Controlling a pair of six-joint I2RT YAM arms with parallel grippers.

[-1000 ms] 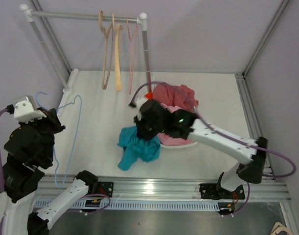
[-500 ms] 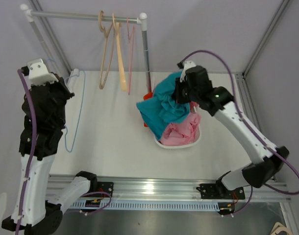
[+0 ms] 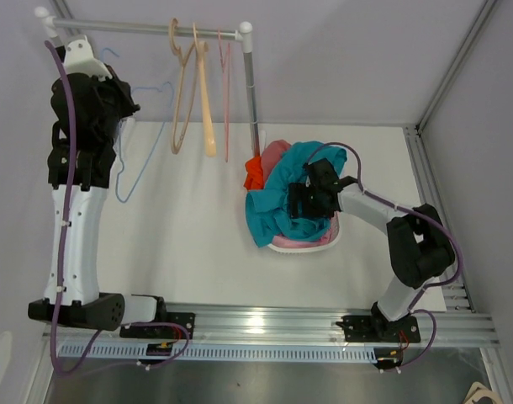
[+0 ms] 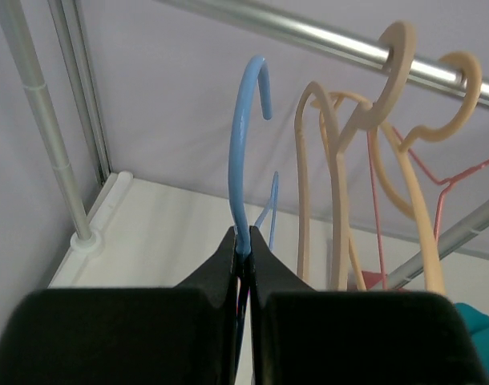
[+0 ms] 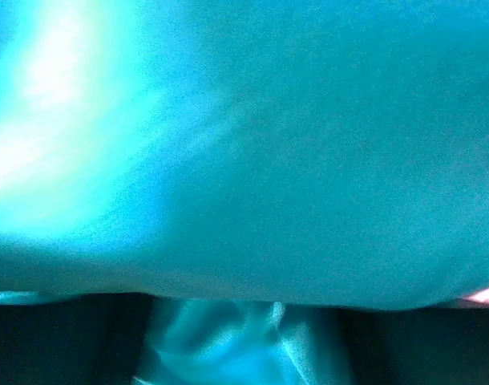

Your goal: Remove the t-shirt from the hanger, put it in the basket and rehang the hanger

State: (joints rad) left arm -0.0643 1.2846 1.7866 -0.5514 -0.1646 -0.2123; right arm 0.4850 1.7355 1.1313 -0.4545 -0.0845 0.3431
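White table [image 3: 181,227]: teal t-shirt [image 3: 273,200] bunched against right pincer [image 3: 311,200], opening unclear; left pincer [image 4: 243,250] pinches blue hanger [image 4: 238,160].

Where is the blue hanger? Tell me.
Top view, upper left: the blue hanger is pinched in the shut left hand, close to the rail and left of the beige hangers.

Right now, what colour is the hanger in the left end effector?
The hanger is light blue; left wrist view shows it best.
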